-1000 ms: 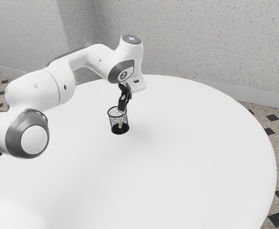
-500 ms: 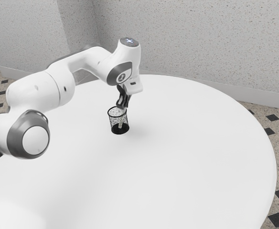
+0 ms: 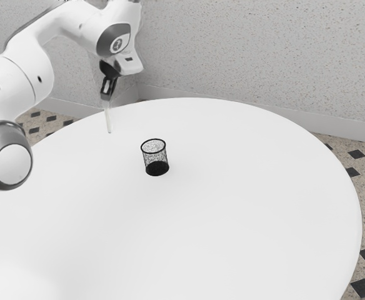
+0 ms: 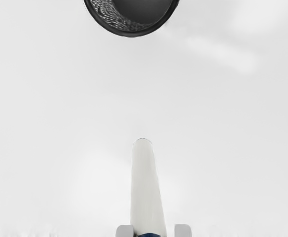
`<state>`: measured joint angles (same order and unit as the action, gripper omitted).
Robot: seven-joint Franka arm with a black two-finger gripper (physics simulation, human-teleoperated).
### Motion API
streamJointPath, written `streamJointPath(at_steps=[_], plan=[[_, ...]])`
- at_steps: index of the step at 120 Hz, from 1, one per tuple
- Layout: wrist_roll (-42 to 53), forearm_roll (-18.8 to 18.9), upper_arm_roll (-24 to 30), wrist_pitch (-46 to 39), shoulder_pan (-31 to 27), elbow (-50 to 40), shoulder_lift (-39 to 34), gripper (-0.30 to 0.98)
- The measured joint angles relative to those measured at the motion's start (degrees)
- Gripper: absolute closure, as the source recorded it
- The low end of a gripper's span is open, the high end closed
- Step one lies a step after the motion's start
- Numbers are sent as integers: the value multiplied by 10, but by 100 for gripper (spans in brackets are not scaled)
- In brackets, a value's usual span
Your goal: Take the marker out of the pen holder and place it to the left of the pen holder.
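Observation:
In the exterior view my gripper (image 3: 107,99) is up over the table's far edge, toward the exterior view's left from the pen holder. It is shut on the white marker (image 3: 109,121), which hangs nearly upright below the fingertips. The black mesh pen holder (image 3: 155,159) stands upright on the table, apart from the marker. In the wrist view the marker (image 4: 145,187) reaches out from my gripper (image 4: 154,231), its dark blue part at the tips. Part of the pen holder's rim (image 4: 131,34) appears beyond the marker's free end.
The round white table (image 3: 232,212) spreads around the pen holder. Behind it rises a speckled wall (image 3: 257,56), and a patterned floor (image 3: 364,219) lies past the table's edge.
My gripper has risen and moved toward the exterior view's left, carrying the marker out of the pen holder. The holder has stayed where it was.

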<state>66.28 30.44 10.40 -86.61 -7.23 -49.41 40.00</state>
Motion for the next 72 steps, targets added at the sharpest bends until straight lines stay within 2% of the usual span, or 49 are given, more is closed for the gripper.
streamJointPath(at_steps=[11, 26, 48, 72], plan=[[-21, 10, -53, 50, -1, -1, 20, 78], [-57, 23, -68, 102, -9, -1, 64, 79], [-134, -15, -66, 158, -38, 7, 98, 79], [-205, -59, -64, 145, -41, 8, 128, 79]])
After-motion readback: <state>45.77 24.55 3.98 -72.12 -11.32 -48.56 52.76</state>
